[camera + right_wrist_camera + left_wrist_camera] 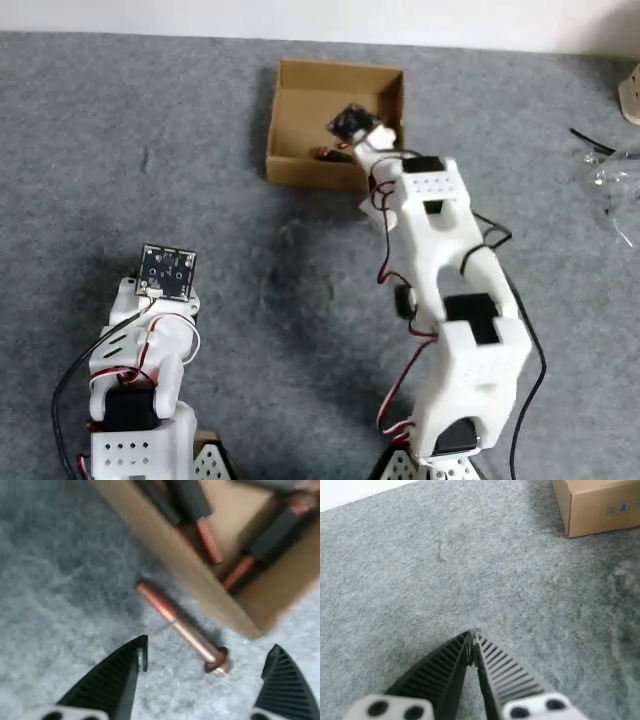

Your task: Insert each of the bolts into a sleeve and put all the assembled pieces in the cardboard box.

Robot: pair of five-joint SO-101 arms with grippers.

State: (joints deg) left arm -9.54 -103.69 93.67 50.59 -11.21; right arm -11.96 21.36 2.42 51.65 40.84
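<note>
A bare copper bolt lies on the grey carpet right against the outer wall of the cardboard box. My right gripper hangs open just above it, one finger on each side of the bolt's head end. Inside the box lie assembled pieces, black sleeves with copper thread sticking out. In the high view the right arm stretches to the box at the table's far middle. My left gripper is shut on nothing, low over bare carpet at the near left.
The left arm stays folded at the near left, well away from the box corner. Cables and a clear item lie at the far right edge. Open carpet stretches between the two arms.
</note>
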